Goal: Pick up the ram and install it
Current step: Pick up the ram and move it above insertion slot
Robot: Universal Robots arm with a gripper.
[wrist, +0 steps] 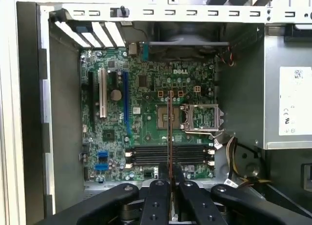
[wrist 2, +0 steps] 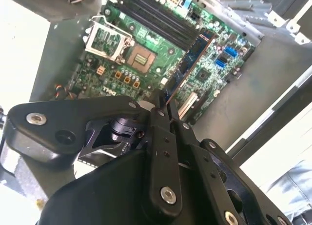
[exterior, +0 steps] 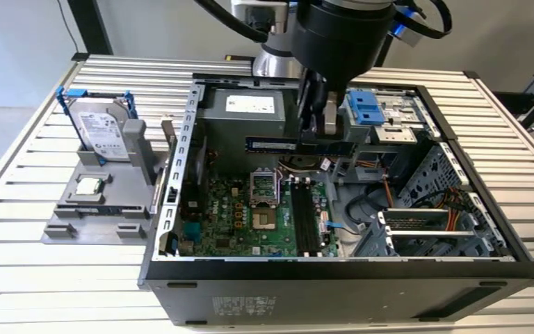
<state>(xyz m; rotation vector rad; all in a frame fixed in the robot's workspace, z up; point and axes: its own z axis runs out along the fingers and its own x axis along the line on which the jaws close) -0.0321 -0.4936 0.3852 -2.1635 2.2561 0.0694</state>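
Gripper point(exterior: 327, 138) closed on the ram point(exterior: 272, 145) near its middle, holding it on edge, evidently so its contact edge faces down. Ram hangs above the memory slots point(exterior: 306, 217), clear of them and crosswise to their run; not seated.

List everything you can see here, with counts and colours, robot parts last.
table: one, silver slats, under everything
computer case: one, black, open, on the table
motherboard: one, green, inside the case
memory slots: one bank, black, on the motherboard
power supply: one, grey, inside the case
holder: one, grey, exterior view's left of the case
hard drive: one, silver with blue rails, upright on the holder
processor chip: one, silver, flat on the holder
ram: one, dark blue-green, held above the motherboard
gripper: one, black, shut on the ram
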